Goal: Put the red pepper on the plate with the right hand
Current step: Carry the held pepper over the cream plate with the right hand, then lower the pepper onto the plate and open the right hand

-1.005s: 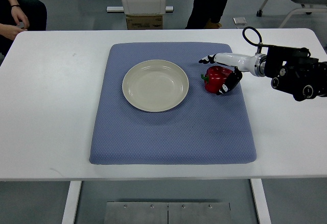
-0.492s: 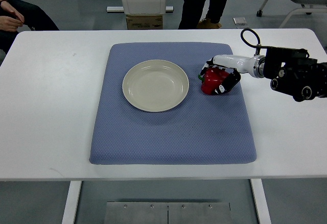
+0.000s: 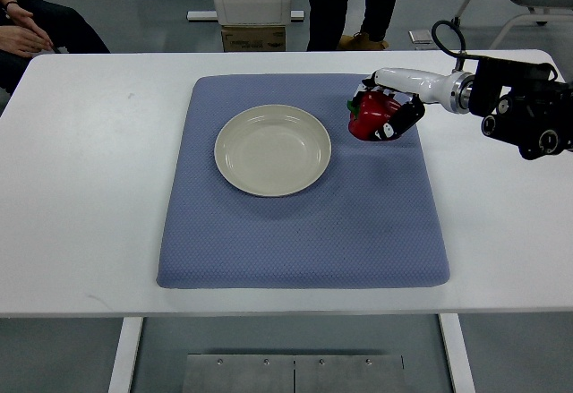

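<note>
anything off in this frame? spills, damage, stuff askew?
Nothing stands out. The round cream plate sits empty and flat on the blue-grey mat; the robot's right hand is closed around the red bell pepper beside the plate. No spills or damage visible.

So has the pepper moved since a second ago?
Yes. The pepper, gripped by the right hand, has been lifted off the mat; it isn't over the plate yet.

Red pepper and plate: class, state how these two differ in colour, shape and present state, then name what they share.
The red pepper is red and lumpy; the plate is cream, round and shallow. The right hand grips the pepper; nothing touches the plate, which holds nothing. The pepper is to the plate's right, apart from it. Both are over the blue mat.
</note>
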